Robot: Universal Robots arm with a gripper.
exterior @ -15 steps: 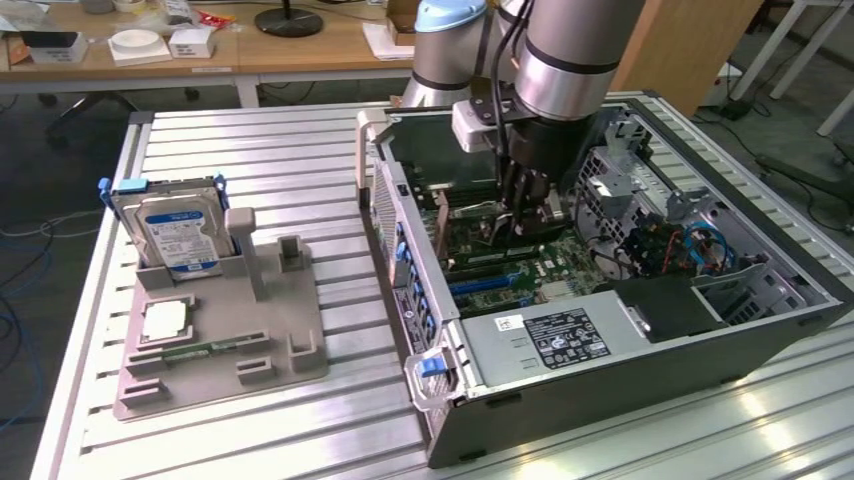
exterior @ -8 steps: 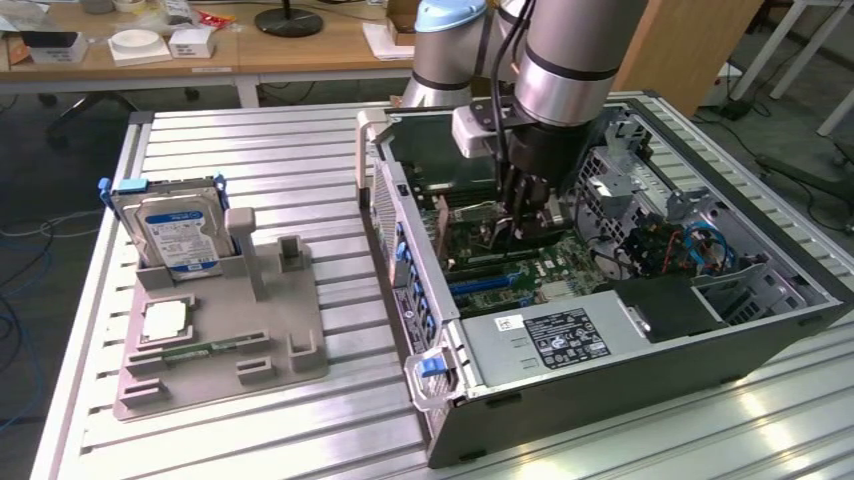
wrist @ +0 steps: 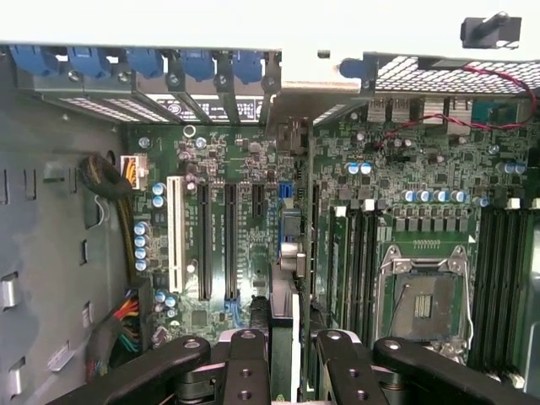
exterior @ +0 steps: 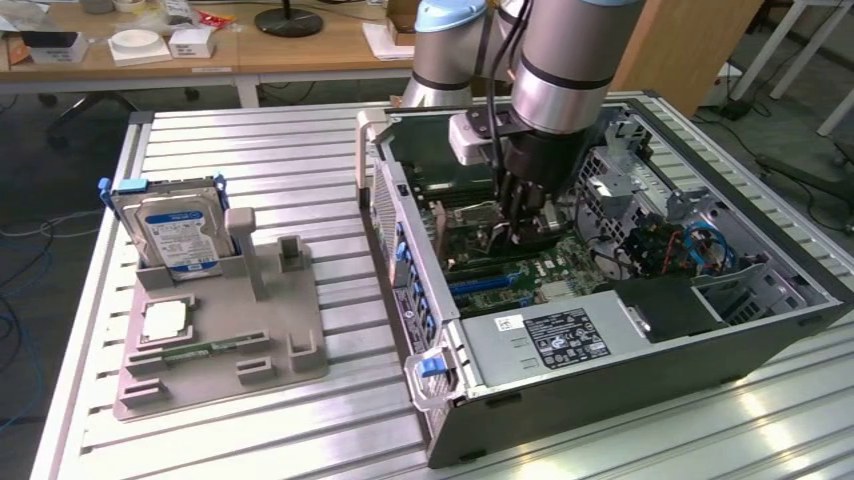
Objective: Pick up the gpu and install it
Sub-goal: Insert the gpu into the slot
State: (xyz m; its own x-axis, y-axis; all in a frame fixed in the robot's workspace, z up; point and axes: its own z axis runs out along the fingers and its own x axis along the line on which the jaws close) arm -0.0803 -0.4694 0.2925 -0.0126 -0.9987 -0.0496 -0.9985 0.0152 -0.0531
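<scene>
My gripper (exterior: 523,235) reaches down into the open computer case (exterior: 747,340), just above the green motherboard (exterior: 534,270). In the wrist view the gripper (wrist: 291,359) is shut on the gpu (wrist: 289,253), a thin dark card seen edge-on between the black fingers (wrist: 245,363). The card runs away from the fingers towards the case's rear wall, its metal end (wrist: 291,135) near the blue slot clips (wrist: 194,63). It hangs over the board beside the long black expansion slots (wrist: 229,245); whether it touches a slot I cannot tell.
A white slot (wrist: 175,236), the CPU socket (wrist: 430,295) and memory slots flank the card. On the exterior view's left, a grey fixture tray (exterior: 227,350) holds an upright hard drive (exterior: 174,230), a chip (exterior: 163,320) and a memory stick (exterior: 200,350). The power supply (exterior: 547,335) fills the case's near end.
</scene>
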